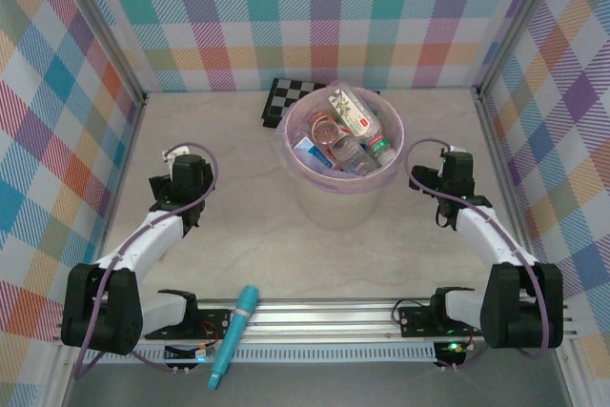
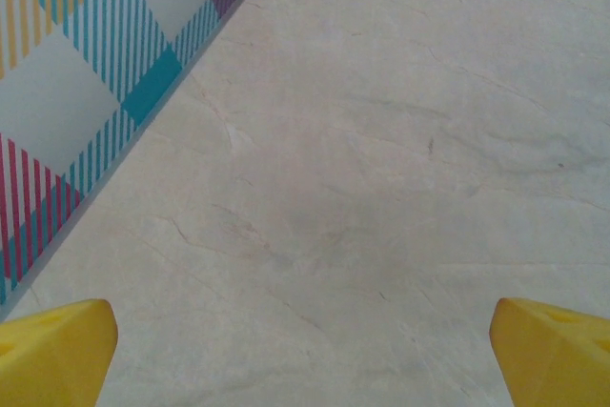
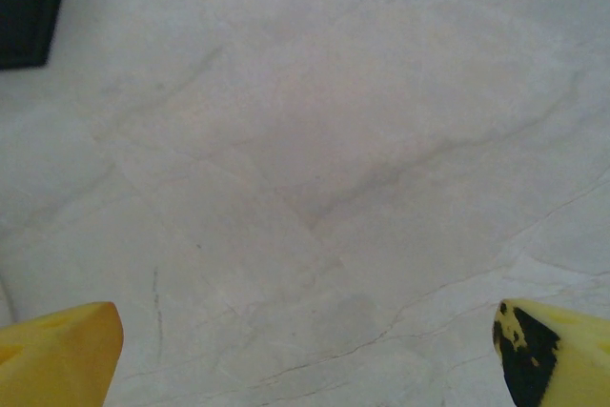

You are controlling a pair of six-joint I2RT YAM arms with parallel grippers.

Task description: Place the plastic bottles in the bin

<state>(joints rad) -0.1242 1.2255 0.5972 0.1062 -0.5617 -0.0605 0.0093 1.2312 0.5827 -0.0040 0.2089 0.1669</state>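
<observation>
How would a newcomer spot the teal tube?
Find the metal rail along the table's near edge. The tube lies slanted across its left part. It is slim, teal and pen-like, while the bottles are stubby and sit in the pink bin at mid-table.

Much of the checkerboard behind the bin, unseen.
</observation>
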